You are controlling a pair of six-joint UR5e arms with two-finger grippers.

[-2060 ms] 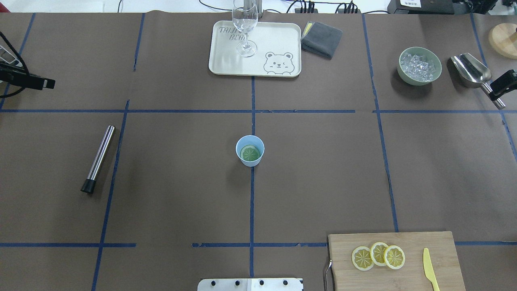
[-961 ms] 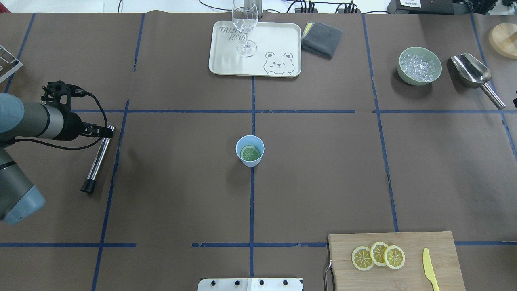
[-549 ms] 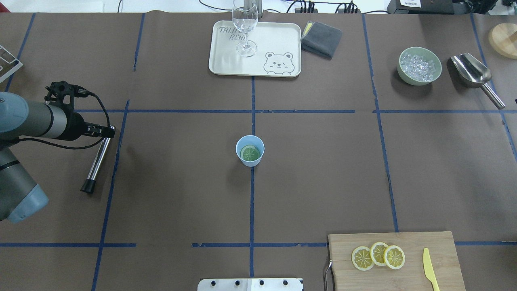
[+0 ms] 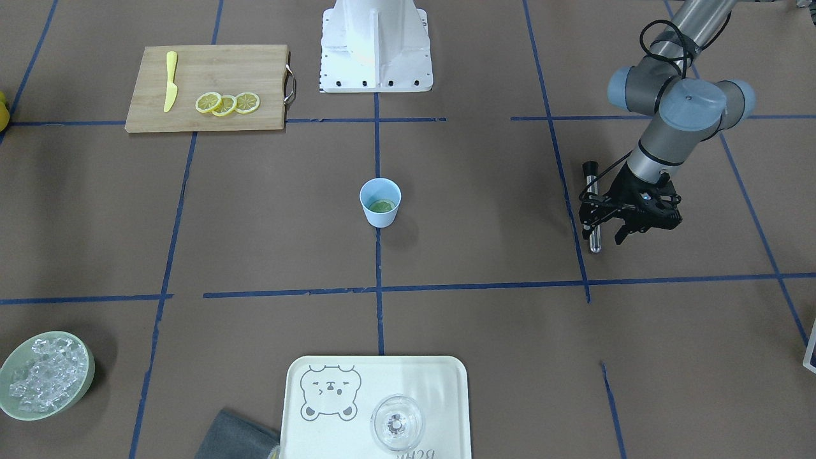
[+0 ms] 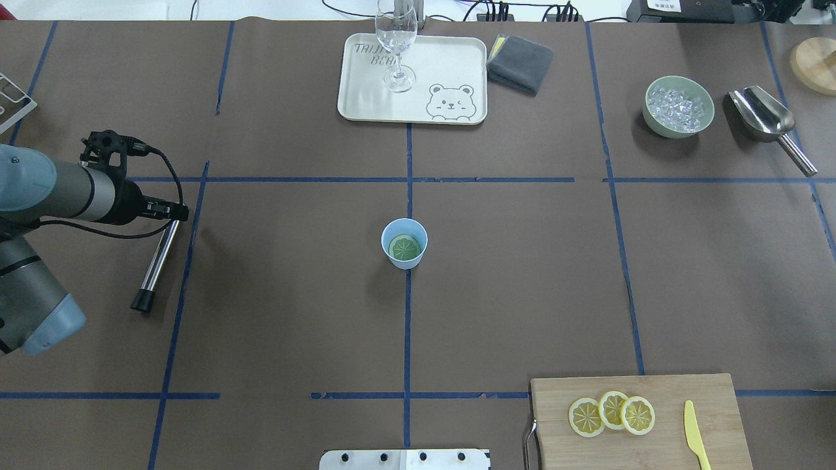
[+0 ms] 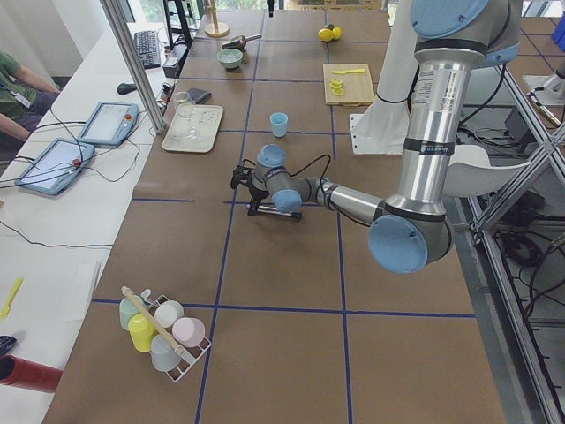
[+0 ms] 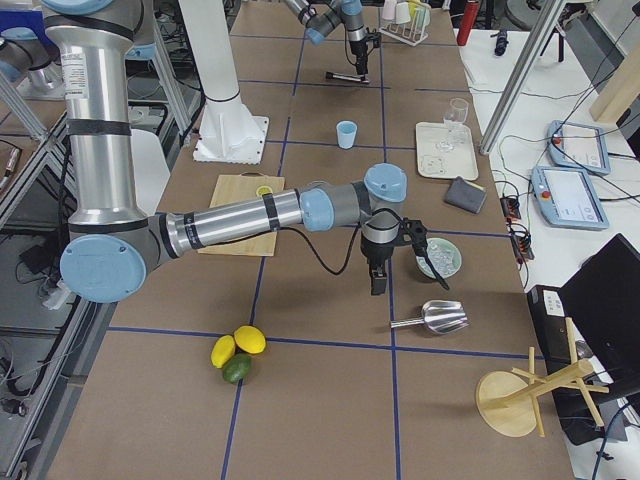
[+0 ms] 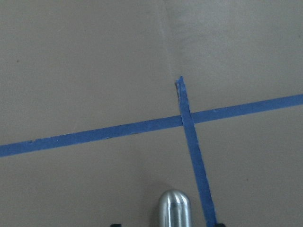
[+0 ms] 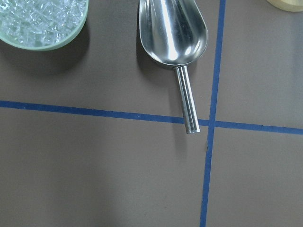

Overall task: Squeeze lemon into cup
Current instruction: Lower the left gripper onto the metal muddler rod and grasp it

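Steel muddler rod w/ black cap (image 5: 157,261) lies nr the left edge of my brown-papered table (image 5: 294,313), alongside a blue tape line (image 5: 183,281). Far edge, centre: cream rectangular tray w/ bear drawing (image 5: 450,65), clear stemmed glass (image 5: 396,46) upright on it, folded grey cloth (image 5: 520,63) just beside the tray. Far right corner: pale green bowl of ice (image 5: 678,106), steel scoop (image 5: 761,114) near it, not touching. Near edge on my right: bamboo cutting board (image 5: 673,450) w/ yellow plastic knife (image 5: 694,431) flat on it.

Metal rod (image 8: 173,209): rounded end only, the remainder cut by the left wrist view's lower edge. Right gripper (image 7: 377,280): jaws plainly wide open from the side. Glass (image 5: 396,39): rim cut by the overhead view's top edge. Grey cloth (image 4: 239,437): cut by the front view's bottom edge.
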